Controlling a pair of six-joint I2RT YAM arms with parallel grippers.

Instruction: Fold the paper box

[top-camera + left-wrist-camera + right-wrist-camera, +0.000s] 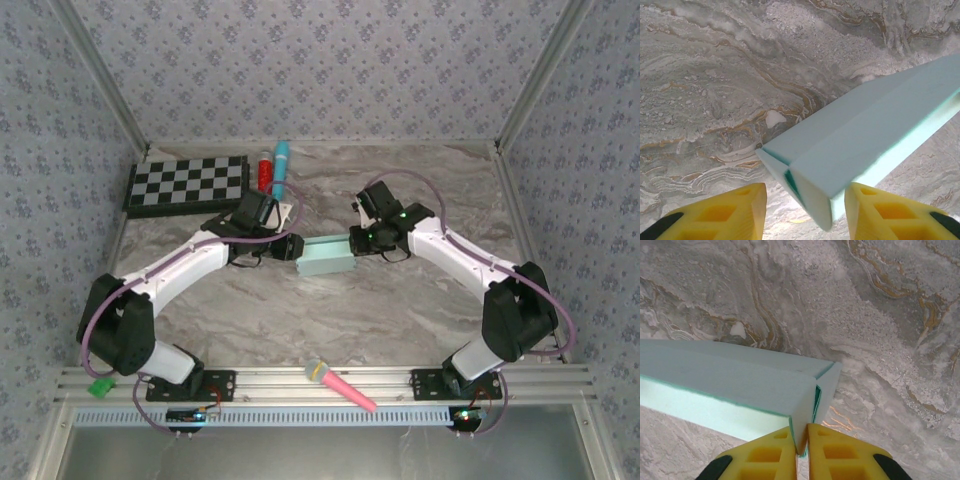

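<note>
near the middle of the marbled table (pixel 400 320), between the two arms, the paper box (pixel 328 258) sits folded up into a small mint-blue shape with raised sides, its long side running left to right. the left gripper (pixel 287 247) is at the box's left end and the right gripper (pixel 358 240) at its right end, so the box is bracketed between them. seen from the left wrist, the left gripper (pixel 805 192) has its yellow fingers (pixel 735 212) standing well apart, plainly open, with a corner of the paper box (pixel 865 135) poking down between them. bare table shows between that corner and the finger on the left of the view, while the other finger is just beside the box's pale side (whether it touches, i cannot tell). seen from the right wrist, the right gripper (pixel 800 437) has its two yellow fingers (pixel 767 455) set almost together, pinching the thin end edge of the paper box (pixel 740 385). at the back left of the table lies a checkerboard (pixel 187 183), with a red object (pixel 265 170) and a cyan tube (pixel 281 165) just beside its right edge, behind the left gripper. on the aluminium rail (pixel 260 378) at the near edge rests a pink marker (pixel 345 388) with a yellow-green tip.
</note>
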